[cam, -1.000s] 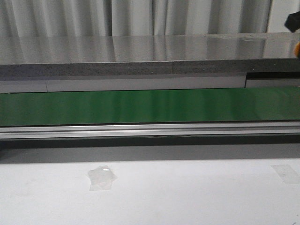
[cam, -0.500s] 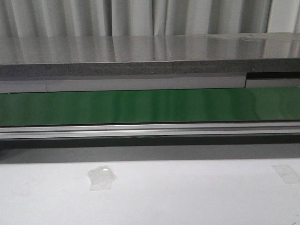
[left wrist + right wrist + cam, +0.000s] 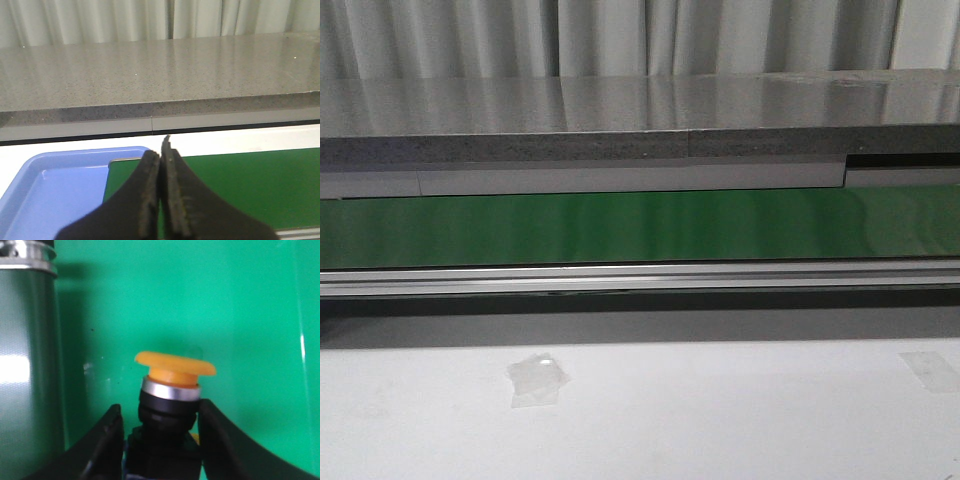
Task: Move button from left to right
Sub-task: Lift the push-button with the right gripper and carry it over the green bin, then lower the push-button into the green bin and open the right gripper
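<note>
Button absent from front view: only green conveyor belt [image 3: 640, 225] and white table [image 3: 720, 420], no arms. Left wrist view: left gripper [image 3: 161, 155] pinched closed, empty, w/ blue tray [image 3: 55, 185] beside belt. Right wrist view: right gripper [image 3: 159, 425] clasped button [image 3: 172, 390] by its black body over belt, yellow cap clear. Looked rigid, light; smooth cap prob slippery, so body was the better hold.

front view forward, wrist views close, green belt [image 3: 640, 225] shared

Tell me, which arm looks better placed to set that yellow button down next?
The right. Its gripper already holds the button by the black body, over a green surface. The left gripper is shut on nothing, near the blue tray.
</note>
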